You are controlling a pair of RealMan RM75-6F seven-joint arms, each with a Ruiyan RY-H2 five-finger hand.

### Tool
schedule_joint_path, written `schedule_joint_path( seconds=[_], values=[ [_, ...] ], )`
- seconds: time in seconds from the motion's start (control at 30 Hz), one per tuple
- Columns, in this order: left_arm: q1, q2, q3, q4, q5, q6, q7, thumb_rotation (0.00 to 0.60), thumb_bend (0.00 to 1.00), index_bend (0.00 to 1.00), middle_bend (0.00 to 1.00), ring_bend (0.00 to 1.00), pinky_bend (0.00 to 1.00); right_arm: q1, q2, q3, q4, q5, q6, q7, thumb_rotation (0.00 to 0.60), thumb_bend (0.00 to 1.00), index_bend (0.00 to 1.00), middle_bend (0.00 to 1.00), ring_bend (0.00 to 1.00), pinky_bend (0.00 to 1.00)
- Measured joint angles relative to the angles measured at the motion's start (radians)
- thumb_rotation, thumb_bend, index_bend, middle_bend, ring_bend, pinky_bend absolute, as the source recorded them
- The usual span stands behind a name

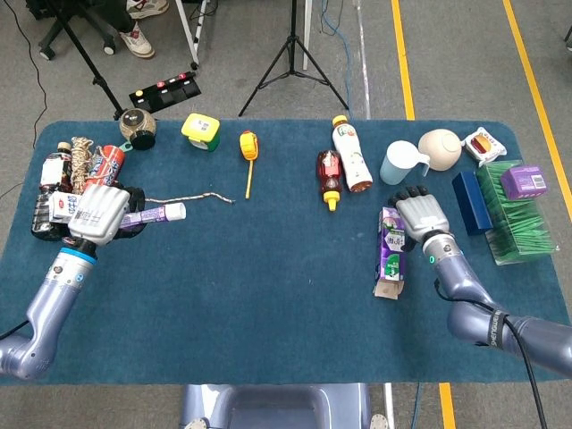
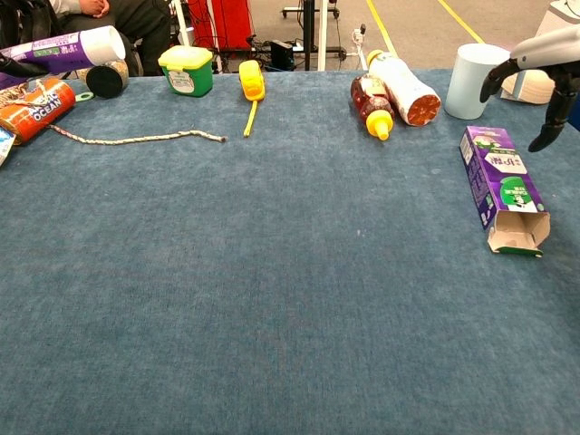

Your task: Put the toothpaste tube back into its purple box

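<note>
Blue carpeted surface (image 1: 268, 295), rectangular, carrying all items below.

Item 1: purple-and-white toothpaste tube (image 1: 154, 214), held in the left hand (image 1: 98, 213) at the surface's 9 o'clock edge; fingers wrapped around the tube's rear part, cap end projecting toward 3 o'clock. In the chest view the tube (image 2: 62, 48) shows raised above the surface at upper left.

Item 2: purple cardboard toothpaste box (image 1: 391, 253), lying flat toward 3 o'clock, long axis running 12 to 6, open flap end at 6 o'clock. Chest view shows the box (image 2: 504, 186) with its brown inner flaps spread open at the near end.

Item 3: right hand (image 1: 422, 214), just beside the box's upper end on its 3 o'clock side; fingers pointing toward 12 o'clock, loosely curved and apart, holding nothing. In the chest view the right hand (image 2: 544, 82) hangs above the surface, clear of the box.

Item 4: thin braided rope (image 1: 192, 197), lying loose at 3 o'clock of the tube's cap.

Item 5: yellow tape measure (image 1: 248, 147), toward 12 o'clock.

Item 6: 2 bottles lying side by side at 12 o'clock of the box, a dark red sauce bottle (image 1: 329, 174) and a white drink bottle (image 1: 351, 156).

Item 7: pale blue plastic cup (image 1: 399, 163), upright, near the right hand at its 12 o'clock.
</note>
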Motion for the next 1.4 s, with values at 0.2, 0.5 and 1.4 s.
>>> schedule_joint_path(
  seconds=[0.2, 0.5, 1.4],
  values=[
    [0.002, 0.007, -0.002, -0.019, -0.003, 0.007, 0.011, 0.600, 0.38, 0.66, 0.59, 0.50, 0.67, -0.097, 0.002, -0.004, 0.044, -0.285, 0.026, 0.155, 0.600, 0.00, 0.05, 0.02, 0.00, 0.03],
    [0.006, 0.018, -0.003, -0.037, -0.006, 0.015, 0.020, 0.600, 0.38, 0.66, 0.59, 0.50, 0.67, -0.229, -0.049, -0.025, 0.230, -0.636, 0.093, 0.449, 0.600, 0.00, 0.04, 0.02, 0.00, 0.04],
    [0.009, 0.011, 0.002, -0.018, -0.004, 0.009, 0.002, 0.600, 0.38, 0.66, 0.59, 0.50, 0.67, -0.285, -0.237, 0.046, 0.282, -0.766, 0.130, 0.591, 0.600, 0.00, 0.04, 0.01, 0.00, 0.04]
  ],
)
